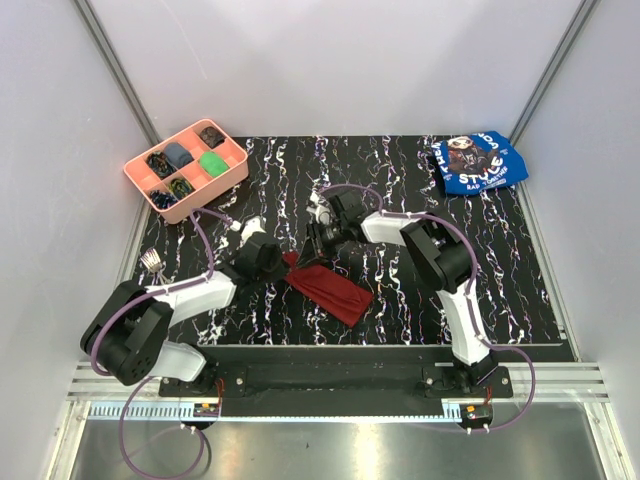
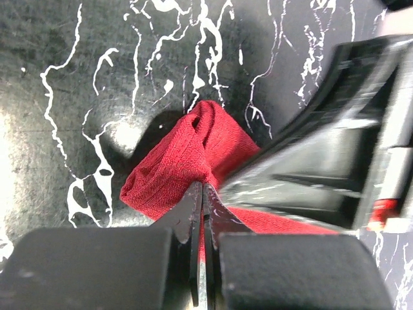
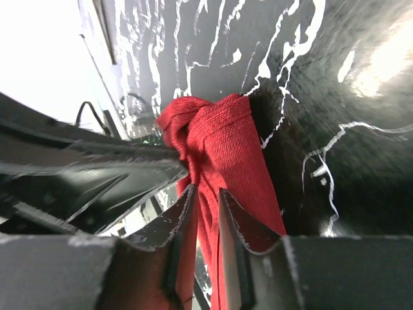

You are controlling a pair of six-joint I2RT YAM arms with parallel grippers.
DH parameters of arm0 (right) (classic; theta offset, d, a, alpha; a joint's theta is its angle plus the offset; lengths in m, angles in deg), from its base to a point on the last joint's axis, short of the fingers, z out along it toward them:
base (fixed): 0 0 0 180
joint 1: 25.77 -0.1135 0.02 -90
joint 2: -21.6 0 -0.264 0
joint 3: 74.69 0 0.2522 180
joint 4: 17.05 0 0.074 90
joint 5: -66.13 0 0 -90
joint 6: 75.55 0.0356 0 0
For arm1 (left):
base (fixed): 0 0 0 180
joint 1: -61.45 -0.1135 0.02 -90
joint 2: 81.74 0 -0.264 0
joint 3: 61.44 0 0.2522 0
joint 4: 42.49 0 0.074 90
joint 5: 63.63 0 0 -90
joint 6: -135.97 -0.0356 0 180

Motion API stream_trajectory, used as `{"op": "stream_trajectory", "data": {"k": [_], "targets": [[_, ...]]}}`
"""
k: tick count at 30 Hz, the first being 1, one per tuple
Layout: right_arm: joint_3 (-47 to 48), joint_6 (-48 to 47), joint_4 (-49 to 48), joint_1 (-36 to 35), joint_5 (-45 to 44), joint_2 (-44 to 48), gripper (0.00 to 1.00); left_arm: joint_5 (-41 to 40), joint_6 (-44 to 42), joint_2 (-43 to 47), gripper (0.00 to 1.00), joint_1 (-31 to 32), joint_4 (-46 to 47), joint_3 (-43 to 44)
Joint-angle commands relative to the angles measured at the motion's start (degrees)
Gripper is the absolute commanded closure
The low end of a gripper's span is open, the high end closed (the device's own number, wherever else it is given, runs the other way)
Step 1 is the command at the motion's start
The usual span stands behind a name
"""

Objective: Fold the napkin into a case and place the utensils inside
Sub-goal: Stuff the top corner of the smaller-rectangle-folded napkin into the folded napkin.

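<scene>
Left pincer — arm stretched low toward centre — pinches the napkin.

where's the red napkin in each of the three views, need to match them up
Top view: napkin just below the picture's centre.
Left wrist: napkin at lower centre, pinched in the left claw.
Right wrist: napkin at centre, running down between the right claw fingers.
Shared landmark: the black table with white veins.
</scene>
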Motion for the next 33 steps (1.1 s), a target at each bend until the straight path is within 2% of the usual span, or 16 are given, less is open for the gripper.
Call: {"op": "stream_trajectory", "data": {"k": [1,5,8,9,13,22,23,31,33], "targets": [[-0.88,0.04,-1.68,1.27,0.8,6.01,0.71,-1.29,0.32,1.83,1.0,-0.12,-0.1,0.11],[-0.27,-0.22,-1.42,1.36,0.89,4.7,0.7,-1.29,0.23,2.36,1.0,-0.12,-0.27,-0.15],[0.79,0.39,-1.94,1.27,1.32,2.77,0.77,-1.12,0.32,2.8,1.0,-0.12,0.08,-0.15],[1.23,0.83,-2.47,1.27,1.41,2.33,0.83,-1.12,0.15,2.98,1.0,-0.12,0.25,-0.33],[2.72,1.1,-2.48,0.39,1.85,0.13,0.88,-0.94,-0.12,4.12,1.0,-0.12,2.09,-1.03],[4.22,3.38,-3.18,-3.21,3.08,-0.58,0.92,-0.24,-0.64,3.51,1.0,-0.12,4.47,-1.3],[3.7,3.99,-6.14,-3.47,3.34,-0.4,0.92,-0.24,-0.56,3.42,1.0,-0.12,4.56,-1.38],[1.58,8.74,-11.44,-4.88,5.98,-4.44,0.93,0.72,-2.13,3.16,1.0,-0.21,8.42,-2.35],[2.54,6.21,-8.73,-4.97,4.5,-6.45,0.92,1.17,-3.54,1.15,1.0,-0.47,4.68,0.36]]}}
